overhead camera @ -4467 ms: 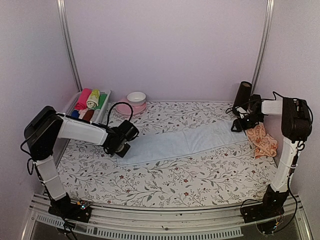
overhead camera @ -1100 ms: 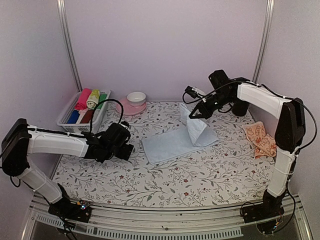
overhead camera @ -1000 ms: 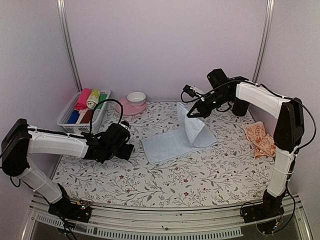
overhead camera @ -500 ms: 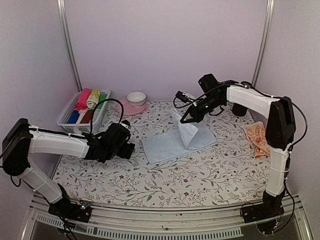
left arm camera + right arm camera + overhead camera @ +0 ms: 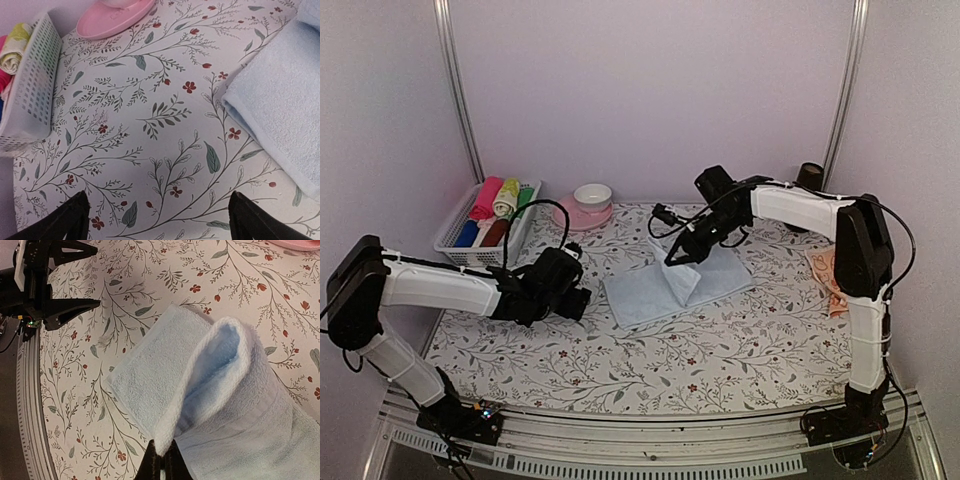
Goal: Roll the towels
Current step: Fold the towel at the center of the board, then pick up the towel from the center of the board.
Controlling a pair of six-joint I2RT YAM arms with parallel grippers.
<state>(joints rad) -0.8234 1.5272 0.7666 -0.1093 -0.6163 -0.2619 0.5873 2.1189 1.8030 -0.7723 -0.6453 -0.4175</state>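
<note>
Reaching from the right side toward the middle of the bench (image 5: 720, 350), the right arm rises upright from its base, then bends leftward. Its end effector (image 5: 161, 460) is pressed together on an edge of the pale blue towel (image 5: 645, 292), holding that end up in a loop over the flat part. The left arm lies low, and its end effector (image 5: 158, 210) is spread wide just beside the towel's left edge, not touching it. The peach-orange towel (image 5: 825, 280) lies by the right edge.
</note>
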